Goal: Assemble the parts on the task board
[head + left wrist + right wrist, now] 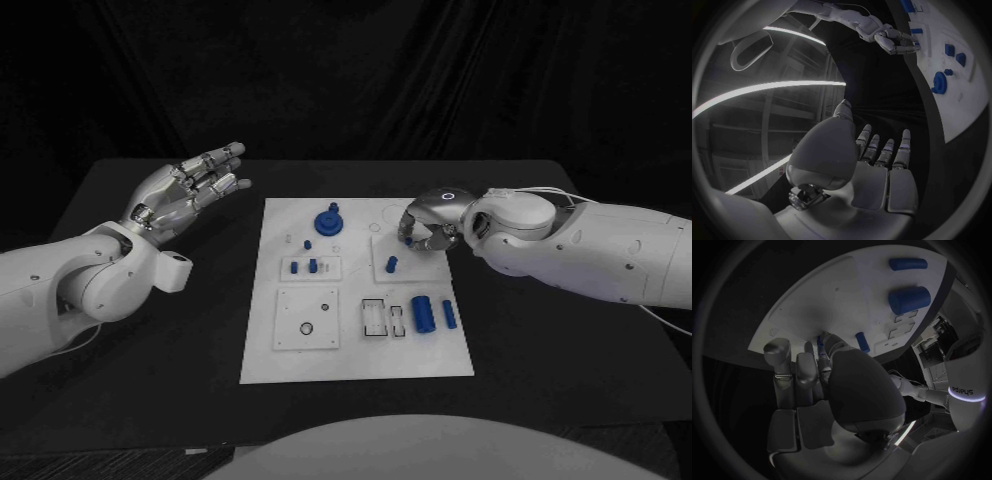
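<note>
The white task board lies mid-table. On it are a blue round gear, small blue pegs, a lone peg, a thick blue cylinder and a thin one. My right hand hovers over the board's far right part, fingers curled down. In the right wrist view a thin blue part sits pinched between its thumb and fingers, near the peg. My left hand is raised left of the board, fingers spread and holding nothing.
The board also carries a black ring and rectangular slots near its front. Black table surrounds the board on all sides. In the left wrist view the gear and my right hand appear.
</note>
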`<move>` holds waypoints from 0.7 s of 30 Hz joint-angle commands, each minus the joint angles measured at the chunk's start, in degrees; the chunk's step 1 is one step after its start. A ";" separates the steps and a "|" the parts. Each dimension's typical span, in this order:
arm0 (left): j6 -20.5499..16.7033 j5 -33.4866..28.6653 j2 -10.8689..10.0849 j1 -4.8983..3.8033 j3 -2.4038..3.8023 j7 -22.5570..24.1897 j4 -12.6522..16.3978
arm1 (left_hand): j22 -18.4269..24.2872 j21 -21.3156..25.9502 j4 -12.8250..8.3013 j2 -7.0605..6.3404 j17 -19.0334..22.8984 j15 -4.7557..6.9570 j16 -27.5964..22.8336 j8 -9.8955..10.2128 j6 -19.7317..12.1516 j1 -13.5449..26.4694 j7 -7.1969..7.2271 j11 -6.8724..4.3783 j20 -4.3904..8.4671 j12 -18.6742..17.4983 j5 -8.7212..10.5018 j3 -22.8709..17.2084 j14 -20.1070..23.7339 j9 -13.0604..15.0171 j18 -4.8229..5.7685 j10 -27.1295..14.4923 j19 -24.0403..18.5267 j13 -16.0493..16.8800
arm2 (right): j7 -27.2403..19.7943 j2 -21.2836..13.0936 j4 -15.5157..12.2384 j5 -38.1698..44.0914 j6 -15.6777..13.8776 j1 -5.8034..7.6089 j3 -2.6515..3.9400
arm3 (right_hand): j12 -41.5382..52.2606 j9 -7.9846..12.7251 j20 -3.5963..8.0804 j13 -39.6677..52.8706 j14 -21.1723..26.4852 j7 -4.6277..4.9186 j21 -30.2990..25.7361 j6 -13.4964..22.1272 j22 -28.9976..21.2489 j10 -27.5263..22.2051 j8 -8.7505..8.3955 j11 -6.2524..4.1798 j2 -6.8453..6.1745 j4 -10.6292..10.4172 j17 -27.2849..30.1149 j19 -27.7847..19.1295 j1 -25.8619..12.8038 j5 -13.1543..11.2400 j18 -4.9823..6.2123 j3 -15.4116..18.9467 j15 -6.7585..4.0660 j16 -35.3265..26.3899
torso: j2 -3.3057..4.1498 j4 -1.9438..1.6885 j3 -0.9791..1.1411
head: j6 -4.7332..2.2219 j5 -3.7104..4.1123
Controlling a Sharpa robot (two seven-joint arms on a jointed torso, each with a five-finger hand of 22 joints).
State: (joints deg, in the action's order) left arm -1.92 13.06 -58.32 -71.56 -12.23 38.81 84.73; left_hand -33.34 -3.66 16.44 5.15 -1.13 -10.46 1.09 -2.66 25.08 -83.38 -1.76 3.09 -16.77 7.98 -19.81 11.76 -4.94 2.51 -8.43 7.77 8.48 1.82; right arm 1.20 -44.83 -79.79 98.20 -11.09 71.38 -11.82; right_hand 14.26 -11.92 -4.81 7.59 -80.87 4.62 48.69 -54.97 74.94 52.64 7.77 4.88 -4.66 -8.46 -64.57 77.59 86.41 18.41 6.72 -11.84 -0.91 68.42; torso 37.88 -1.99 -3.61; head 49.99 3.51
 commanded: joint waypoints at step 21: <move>1.46 -0.47 0.71 -0.13 0.05 10.82 -0.98 | -2.10 -1.29 -0.73 0.79 -0.35 -0.67 0.90 0.20 -0.05 -2.47 -0.05 0.98 -0.12 0.52 -4.28 0.55 -2.26 0.04 0.72 0.25 3.14 0.08 | -4.14 -1.45 -1.34 0.64 -9.38 -0.61 -0.06 | 1.36 -4.55 0.67 -1.20 -0.87 1.43 3.91 -8.09 6.34 12.42 4.53 -2.08 -0.87 2.81 -0.34 1.92 1.08 1.54 -0.20 -5.08 -0.82 1.11 | -0.04 0.03 -0.02 | 0.01 -0.49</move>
State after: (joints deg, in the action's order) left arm -1.26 13.02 -57.73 -71.56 -12.23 38.82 83.77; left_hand -35.43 -4.77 15.95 6.06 -1.41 -11.16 1.76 -2.66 25.08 -85.35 -1.76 3.69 -17.01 8.18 -23.93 12.24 -6.90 2.51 -8.42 7.96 11.34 1.81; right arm -1.59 -46.16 -80.61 98.37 -16.77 70.71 -11.90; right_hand 15.71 -15.46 -4.03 6.31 -81.49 6.05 52.39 -62.73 74.93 64.71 12.05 2.85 -5.89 -5.69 -65.03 79.28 87.64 19.96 6.72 -16.62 -1.95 69.49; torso 37.84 -1.99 -3.61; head 50.00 3.04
